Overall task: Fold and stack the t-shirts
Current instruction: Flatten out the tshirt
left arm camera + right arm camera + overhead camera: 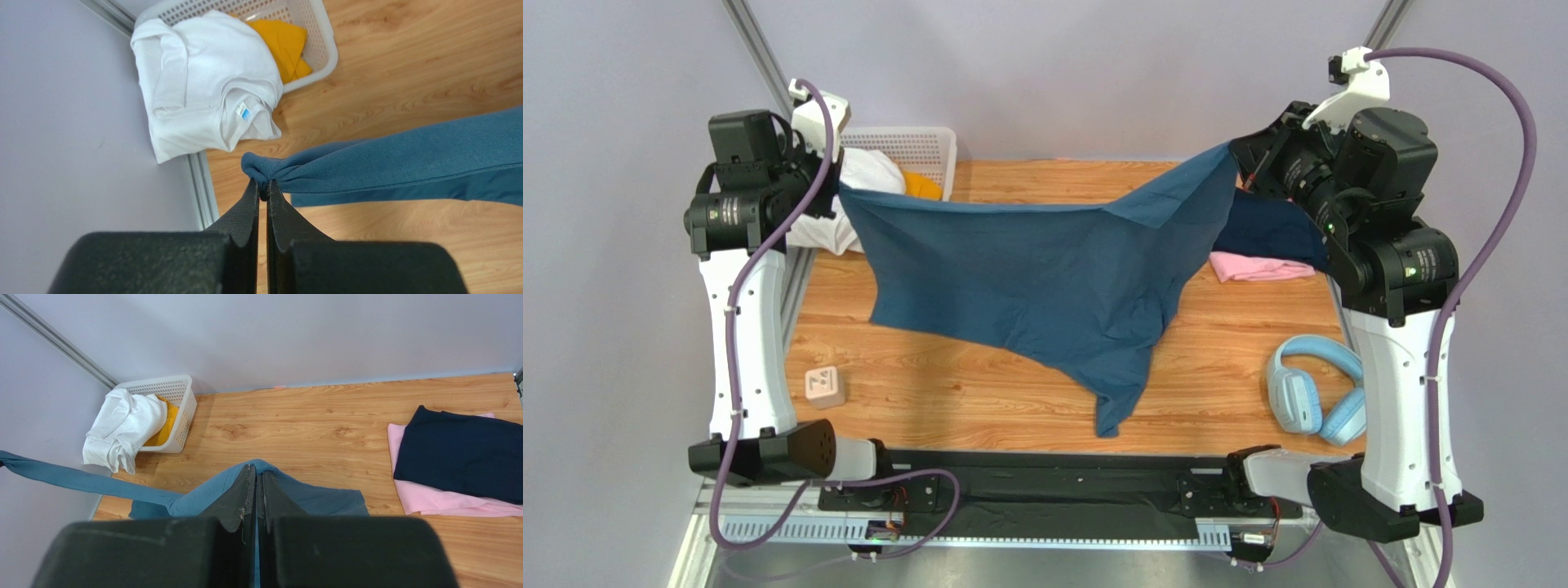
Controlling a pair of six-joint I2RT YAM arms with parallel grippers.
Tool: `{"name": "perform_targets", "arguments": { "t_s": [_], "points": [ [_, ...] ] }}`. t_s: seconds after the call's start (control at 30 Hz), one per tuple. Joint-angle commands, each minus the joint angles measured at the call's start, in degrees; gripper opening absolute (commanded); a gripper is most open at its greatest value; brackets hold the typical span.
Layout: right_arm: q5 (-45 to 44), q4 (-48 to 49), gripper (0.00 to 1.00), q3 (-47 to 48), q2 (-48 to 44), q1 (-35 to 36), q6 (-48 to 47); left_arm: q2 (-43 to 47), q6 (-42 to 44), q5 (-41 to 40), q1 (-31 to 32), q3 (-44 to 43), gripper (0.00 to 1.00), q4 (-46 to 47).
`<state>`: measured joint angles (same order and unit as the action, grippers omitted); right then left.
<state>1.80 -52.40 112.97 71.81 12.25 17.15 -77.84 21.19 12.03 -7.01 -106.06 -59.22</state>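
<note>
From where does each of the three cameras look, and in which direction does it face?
Top external: above, behind the bases, facing down at the table; left arm and right arm show.
Left wrist: facing down past the left pincer, shut on the blue t-shirt.
Right wrist: facing the far wall past the right pincer, shut on that shirt.
Shared: all show the basket.

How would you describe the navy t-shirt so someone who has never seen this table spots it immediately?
Look at the wooden table, then its far right corner. A folded stack of two lies there, and the navy t-shirt is the top layer, dark against the pink t-shirt peeking out beneath it.
</note>
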Motion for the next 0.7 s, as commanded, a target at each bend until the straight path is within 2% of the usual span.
{"name": "perform_targets", "arguments": {
  "t_s": [0.0, 0.17, 0.2, 0.3, 0.43, 0.53, 0.6, 0.67],
  "points": [
    [4.2, 4.2, 0.0, 4.6, 1.8, -3.6, 2.5, -4.5, -4.3, 3.2, 0.1, -14.7, 0.0, -1.2],
    [12.2, 5.1, 0.0, 15.8, 10.2, -10.3, 6.5, -17.2, -5.5, 0.6, 4.1, -32.3, 0.0, -5.8],
    [13.5, 5.7, 0.0, 17.3, 13.5, -11.7, 9.1, -21.5, -5.8, -1.5, 4.8, -38.1, 0.0, -5.7],
    [21.0, 12.1, 0.0, 22.1, 20.3, -18.0, 17.2, -28.4, -5.8, -7.3, 6.8, -46.4, 0.0, -3.7],
    [29.5, 27.0, 0.0, 28.1, 28.9, -24.4, 28.9, -29.7, -4.5, -13.2, 9.6, -42.0, 0.0, 5.6],
    [32.7, 31.3, 0.0, 41.0, 38.0, -27.2, 36.7, -31.7, -4.3, -15.8, 10.4, -43.2, 0.0, 9.6],
    [35.0, 38.5, 0.0, 41.6, 40.9, -28.8, 42.1, -32.7, -3.6, -17.5, 10.9, -45.3, 0.0, 11.8],
    [35.5, 40.5, 0.0, 40.9, 40.6, -30.2, 44.7, -32.5, -2.8, -18.5, 11.2, -45.6, 0.0, 14.7]
  ]
}}
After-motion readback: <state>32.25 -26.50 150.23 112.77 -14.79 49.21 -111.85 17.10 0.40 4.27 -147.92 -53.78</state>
